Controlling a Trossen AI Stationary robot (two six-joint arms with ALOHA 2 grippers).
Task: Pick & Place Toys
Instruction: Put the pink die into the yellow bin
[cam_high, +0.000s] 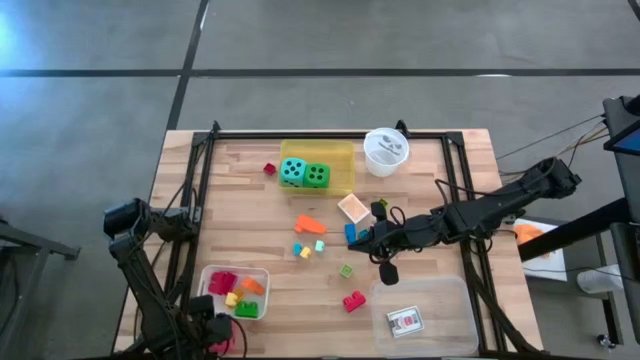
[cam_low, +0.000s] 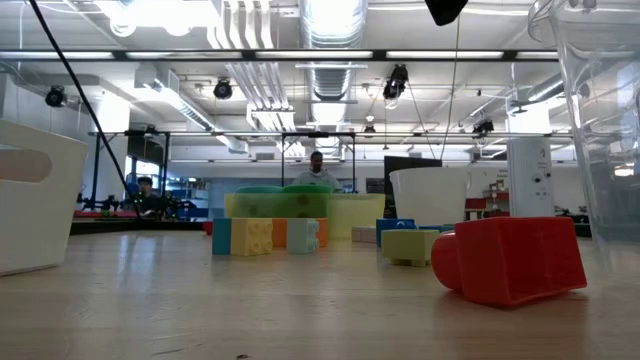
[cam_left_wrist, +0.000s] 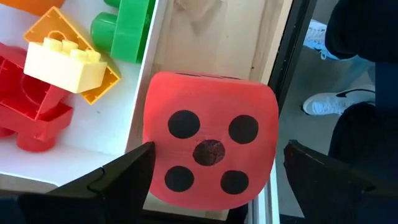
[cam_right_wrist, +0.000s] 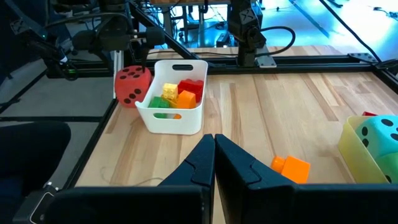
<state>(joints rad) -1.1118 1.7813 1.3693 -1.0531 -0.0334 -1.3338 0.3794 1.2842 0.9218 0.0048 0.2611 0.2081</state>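
A red black-dotted die (cam_left_wrist: 208, 146) sits at the table's near left edge beside the white tray (cam_high: 207, 280), which holds red, yellow, orange and green blocks. My left gripper (cam_left_wrist: 214, 177) is open, one finger on either side of the die; the die also shows in the right wrist view (cam_right_wrist: 132, 85). My right gripper (cam_right_wrist: 214, 144) is shut and empty above mid-table (cam_high: 366, 240), pointing toward the table's left. An orange block (cam_high: 310, 225), a blue block (cam_high: 351, 232) and small blocks (cam_high: 300, 250) lie near it. The teal die (cam_high: 292, 172) and the green die (cam_high: 316, 175) sit in the yellow tray (cam_high: 345, 160). My left gripper has one finger (cam_left_wrist: 134, 165) close against the red die's side and the other finger (cam_left_wrist: 317, 171) standing apart from it. I cannot tell whether the near finger touches the die.
A round white cup (cam_high: 385, 152) stands at the far right. A clear tray (cam_high: 455, 300) with a card (cam_high: 405, 320) sits at the near right. A red block (cam_high: 353, 301), a green block (cam_high: 346, 270) and another red block (cam_high: 269, 168) lie loose on the table.
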